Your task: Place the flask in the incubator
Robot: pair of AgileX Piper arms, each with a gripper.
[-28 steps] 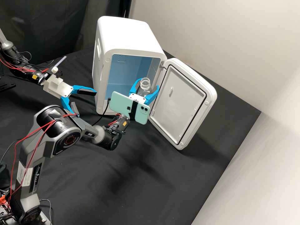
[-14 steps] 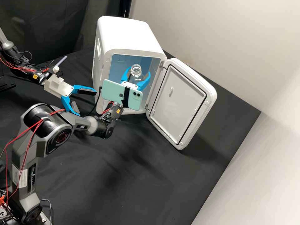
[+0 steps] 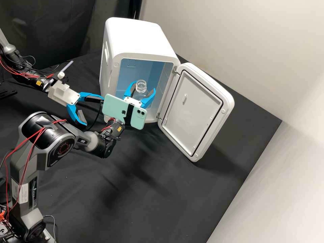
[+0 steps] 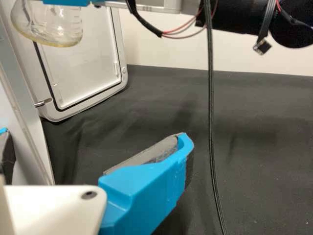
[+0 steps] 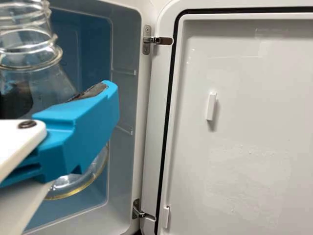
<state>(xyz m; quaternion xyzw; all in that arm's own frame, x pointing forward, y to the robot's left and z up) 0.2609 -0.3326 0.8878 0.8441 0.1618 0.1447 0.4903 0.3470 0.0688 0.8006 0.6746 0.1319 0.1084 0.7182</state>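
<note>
Dark grey arms (image 3: 44, 141), red cables (image 3: 8, 182), blue-fingered white claws (image 3: 91, 109) (image 3: 141, 89)

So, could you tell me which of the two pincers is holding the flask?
The right pincer, at the open front of the incubator, is shut on the flask; the left pincer hangs open and empty beside the incubator.

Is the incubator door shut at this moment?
No, the door stands swung wide open, leaving the blue chamber of the incubator exposed.
</note>
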